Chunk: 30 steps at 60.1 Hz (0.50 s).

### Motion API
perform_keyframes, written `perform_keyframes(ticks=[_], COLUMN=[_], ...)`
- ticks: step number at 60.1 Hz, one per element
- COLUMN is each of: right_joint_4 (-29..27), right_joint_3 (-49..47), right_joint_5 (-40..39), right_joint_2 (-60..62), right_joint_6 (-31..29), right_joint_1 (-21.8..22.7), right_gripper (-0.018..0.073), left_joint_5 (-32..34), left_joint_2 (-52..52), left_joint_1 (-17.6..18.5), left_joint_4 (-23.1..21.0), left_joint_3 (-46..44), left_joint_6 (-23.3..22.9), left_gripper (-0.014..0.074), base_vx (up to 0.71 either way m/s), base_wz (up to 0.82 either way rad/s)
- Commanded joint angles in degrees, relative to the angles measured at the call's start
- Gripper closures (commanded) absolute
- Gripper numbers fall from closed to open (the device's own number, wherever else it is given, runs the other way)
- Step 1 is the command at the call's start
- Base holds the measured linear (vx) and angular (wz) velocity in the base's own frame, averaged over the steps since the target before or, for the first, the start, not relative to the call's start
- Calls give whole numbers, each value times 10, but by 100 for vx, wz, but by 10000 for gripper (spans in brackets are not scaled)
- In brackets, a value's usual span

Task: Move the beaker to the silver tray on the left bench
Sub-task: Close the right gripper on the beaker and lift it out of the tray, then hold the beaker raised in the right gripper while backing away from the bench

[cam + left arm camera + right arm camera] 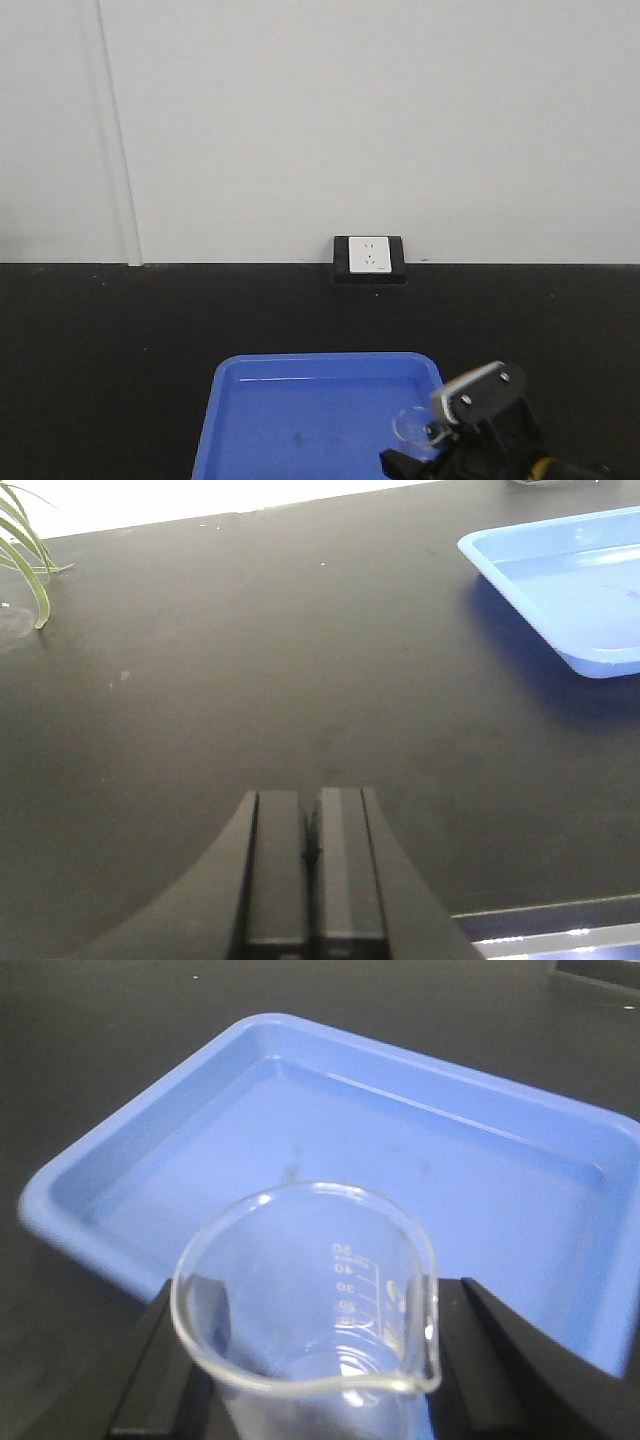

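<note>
Faintly graduated clear glass beaker (310, 1305)

Matte black bench top (120, 340) spans lower half of front view, meets white wall. Blue plastic tray (290, 415) flat on it, lower centre. Black socket box (369, 260) at back edge, centre. Left wrist view: green leaves (36, 598) upper left.

I've got my left claw (312, 830) at the bottom of frame, its black fingers (275, 870) pressed flat together with nothing between them. Matte black desk (250, 680) fills the view. A blue tray (580, 590) sits on it at upper right, cut off by the edge. Green plant leaves (25, 555) droop in at upper left.
</note>
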<state>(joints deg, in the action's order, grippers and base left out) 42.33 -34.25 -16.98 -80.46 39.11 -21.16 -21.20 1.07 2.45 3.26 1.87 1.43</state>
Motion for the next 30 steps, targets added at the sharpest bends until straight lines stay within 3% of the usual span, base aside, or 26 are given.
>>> perform_keyframes(ticks=[1,14,30], right_joint_4=[-6,-7,-7], right_joint_3=[46,169,210], right_joint_5=[-24,27,128], right_joint_2=[91,294,489], right_joint_6=[-4,-4,-2], right_joint_1=[2,2,2], right_gripper=[573,573,573], left_joint_5=[43,43,43], left_joint_2=[4,4,4], left_joint_1=[4,4,4], left_joint_4=[-1,-1,-1], left_joint_3=[11,11,11], left_joint_6=[-1,-1,-1], left_gripper=[595,595,595], base_vx=[0,0,0], base_wz=[0,0,0])
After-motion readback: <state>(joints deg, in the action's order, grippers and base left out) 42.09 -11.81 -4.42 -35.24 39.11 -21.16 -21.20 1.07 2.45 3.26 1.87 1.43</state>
